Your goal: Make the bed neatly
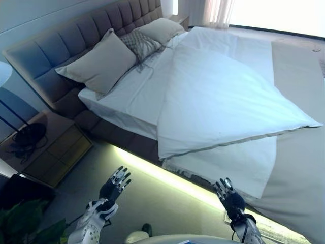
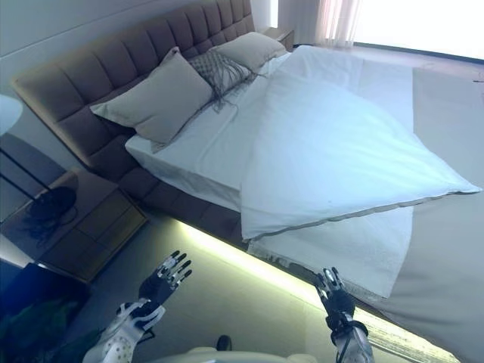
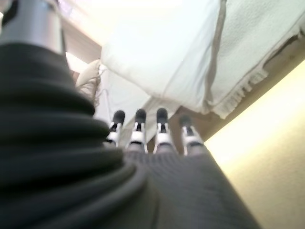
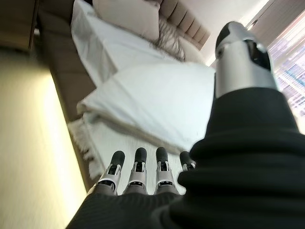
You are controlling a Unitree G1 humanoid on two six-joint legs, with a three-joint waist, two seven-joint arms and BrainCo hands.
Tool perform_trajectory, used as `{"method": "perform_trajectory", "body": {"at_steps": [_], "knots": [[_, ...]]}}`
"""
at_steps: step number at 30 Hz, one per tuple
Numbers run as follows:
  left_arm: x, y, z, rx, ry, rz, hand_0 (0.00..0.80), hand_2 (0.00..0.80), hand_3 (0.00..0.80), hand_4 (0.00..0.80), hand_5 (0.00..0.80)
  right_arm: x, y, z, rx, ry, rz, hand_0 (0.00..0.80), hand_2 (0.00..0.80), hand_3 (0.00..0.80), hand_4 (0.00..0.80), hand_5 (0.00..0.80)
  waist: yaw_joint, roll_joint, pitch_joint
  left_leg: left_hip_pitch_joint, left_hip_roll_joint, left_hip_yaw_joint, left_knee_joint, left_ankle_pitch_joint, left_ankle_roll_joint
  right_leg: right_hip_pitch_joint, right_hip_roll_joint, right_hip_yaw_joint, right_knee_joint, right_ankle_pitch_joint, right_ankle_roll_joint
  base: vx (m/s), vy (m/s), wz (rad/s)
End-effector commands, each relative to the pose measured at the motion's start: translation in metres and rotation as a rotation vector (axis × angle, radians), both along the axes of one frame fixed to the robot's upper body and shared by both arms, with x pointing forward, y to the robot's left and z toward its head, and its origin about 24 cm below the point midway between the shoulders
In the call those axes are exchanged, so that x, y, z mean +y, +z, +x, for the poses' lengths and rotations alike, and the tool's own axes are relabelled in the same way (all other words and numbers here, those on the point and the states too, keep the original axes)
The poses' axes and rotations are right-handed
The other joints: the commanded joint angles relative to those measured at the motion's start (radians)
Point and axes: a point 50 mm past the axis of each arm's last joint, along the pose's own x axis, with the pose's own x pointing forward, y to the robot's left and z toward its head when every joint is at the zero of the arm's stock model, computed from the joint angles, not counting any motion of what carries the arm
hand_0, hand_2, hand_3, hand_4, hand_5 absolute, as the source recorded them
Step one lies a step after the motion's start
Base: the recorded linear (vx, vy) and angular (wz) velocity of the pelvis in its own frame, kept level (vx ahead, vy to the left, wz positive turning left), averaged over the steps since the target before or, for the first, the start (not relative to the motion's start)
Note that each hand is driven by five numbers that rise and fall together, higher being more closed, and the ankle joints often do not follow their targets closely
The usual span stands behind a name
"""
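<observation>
The bed (image 1: 127,140) has a padded headboard (image 1: 56,46) at the upper left. A white duvet (image 1: 223,101) lies folded back in a triangle over it, its near corner (image 1: 165,150) by the bed's side. A white fringed blanket (image 1: 238,162) shows under it, hanging over the edge. Two beige pillows (image 1: 99,61) (image 1: 160,29) and a patterned cushion (image 1: 142,44) lean at the head. My left hand (image 1: 115,185) and my right hand (image 1: 228,195) are both open and empty, held above the floor short of the bed's side. The duvet also shows in the right wrist view (image 4: 162,100).
A wooden nightstand (image 1: 48,147) with a dark lamp base (image 1: 28,134) stands left of the bed. A lit strip (image 1: 167,175) runs under the bed's side. A beige bedspread (image 1: 299,152) covers the bed's right part. A plant (image 1: 25,221) is at the lower left.
</observation>
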Motion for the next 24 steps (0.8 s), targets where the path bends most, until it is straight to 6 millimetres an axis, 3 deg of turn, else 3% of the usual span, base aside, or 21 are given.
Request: {"method": "perform_trajectory", "body": {"at_steps": [1,6,7,11,15,19,21,23,24], "knots": [[0.024,0.023,0.018,-0.125,-0.024,0.078,0.0,0.0,0.0,0.0,0.0,0.003,0.019,0.013,-0.162,-0.041,0.044,0.0,0.0,0.0,0.0,0.0,0.006,-0.009,-0.001,-0.009,-0.069,-0.009,0.109,-0.065,0.093,-0.188,0.008,0.047,0.315,0.247,-0.046,0.11,0.205,0.24],[0.026,0.03,0.023,-0.141,-0.02,0.082,0.0,0.0,0.0,0.0,0.0,0.001,0.017,0.01,-0.15,-0.051,0.04,0.0,0.0,0.0,0.0,0.0,-0.008,-0.052,0.007,0.03,-0.118,-0.042,0.119,-0.113,0.076,-0.168,-0.022,0.042,0.004,0.316,-0.02,0.209,-0.105,0.12],[0.024,0.03,0.024,-0.14,-0.02,0.085,0.0,0.0,0.0,0.0,0.0,0.002,0.017,0.014,-0.156,-0.052,0.049,0.0,0.0,0.0,0.0,0.0,-0.015,-0.068,0.011,0.043,-0.127,-0.056,0.125,-0.139,0.067,-0.164,-0.035,0.051,-0.128,0.334,-0.008,0.261,-0.242,0.07],[0.021,0.032,0.028,-0.135,-0.047,0.088,0.0,0.0,0.0,0.0,0.0,0.0,0.018,0.029,-0.165,-0.06,0.065,0.0,0.0,0.0,0.0,0.0,-0.027,-0.081,0.02,0.085,-0.118,-0.089,0.142,-0.217,0.053,-0.156,-0.051,0.064,-0.482,0.409,0.048,0.357,-0.243,-0.02],[0.029,0.032,0.025,-0.108,-0.015,0.095,0.0,0.0,0.0,0.0,0.0,0.01,0.016,0.027,-0.146,-0.032,0.068,0.0,0.0,0.0,0.0,0.0,-0.029,-0.081,0.023,0.114,-0.095,-0.066,0.152,-0.249,0.076,-0.218,-0.052,0.019,-0.505,0.424,0.068,0.349,-0.235,0.04],[0.035,0.027,0.011,-0.086,-0.011,0.099,0.0,0.0,0.0,0.0,0.0,0.012,0.008,0.01,-0.111,-0.027,0.08,0.0,0.0,0.0,0.0,0.0,-0.041,-0.106,0.026,0.13,-0.098,-0.068,0.197,-0.304,0.088,-0.219,-0.047,0.018,-0.474,0.448,0.076,0.4,-0.284,0.1],[0.035,0.026,0.006,-0.082,-0.008,0.09,0.0,0.0,0.0,0.0,0.0,0.011,0.006,0.007,-0.095,-0.023,0.084,0.0,0.0,0.0,0.0,0.0,-0.041,-0.108,0.024,0.144,-0.087,-0.066,0.202,-0.314,0.083,-0.212,-0.038,0.012,-0.44,0.432,0.075,0.3,-0.255,0.15],[0.031,0.022,0.0,-0.07,-0.013,0.065,0.0,0.0,0.0,0.0,0.0,0.008,0.001,0.001,-0.063,-0.016,0.076,0.0,0.0,0.0,0.0,0.0,-0.049,-0.106,0.007,0.153,-0.049,-0.057,0.208,-0.302,0.062,-0.177,0.001,0.036,-0.42,0.387,0.073,0.397,-0.374,0.0],[0.027,0.02,-0.001,-0.067,-0.007,0.036,0.0,0.0,0.0,0.0,0.0,0.007,0.001,0.002,-0.045,-0.002,0.064,0.0,0.0,0.0,0.0,0.0,-0.057,-0.107,-0.002,0.17,-0.012,-0.059,0.22,-0.276,0.037,-0.172,0.019,0.054,-0.37,0.369,0.068,0.345,-0.354,0.22]]}}
